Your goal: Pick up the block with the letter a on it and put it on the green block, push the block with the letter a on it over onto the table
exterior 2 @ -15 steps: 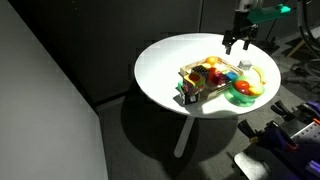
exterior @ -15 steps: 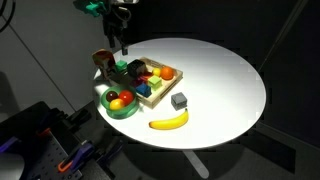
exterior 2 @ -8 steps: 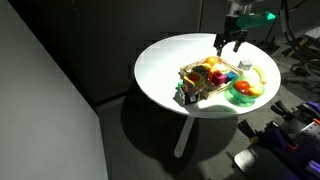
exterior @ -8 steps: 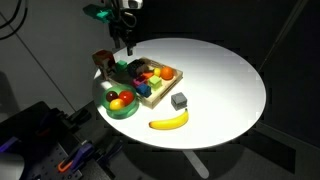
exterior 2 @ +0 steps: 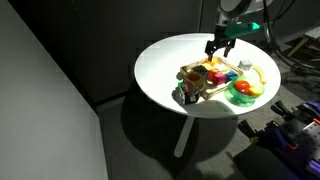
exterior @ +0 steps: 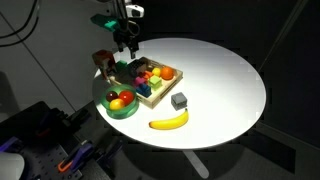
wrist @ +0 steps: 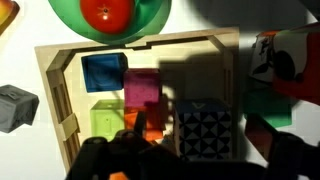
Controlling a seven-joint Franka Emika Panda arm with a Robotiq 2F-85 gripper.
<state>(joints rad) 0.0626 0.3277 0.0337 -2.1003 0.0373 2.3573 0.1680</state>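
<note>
A small blue cube lies in a near corner of a wooden tray, beside a pink block; it also shows in an exterior view. A dark green block sits just outside the tray's right wall. My gripper hangs over the tray in both exterior views. Its dark fingers are spread and empty, above a black-and-white patterned block. The round white table carries everything.
A green bowl with red fruit stands against the tray's near side. A gray cube and a banana lie on the table. A lime block and orange pieces fill the tray. A red and white object stands at the right.
My gripper has moved in from the table's edge and down, and is now over the tray. The blocks have not moved.
</note>
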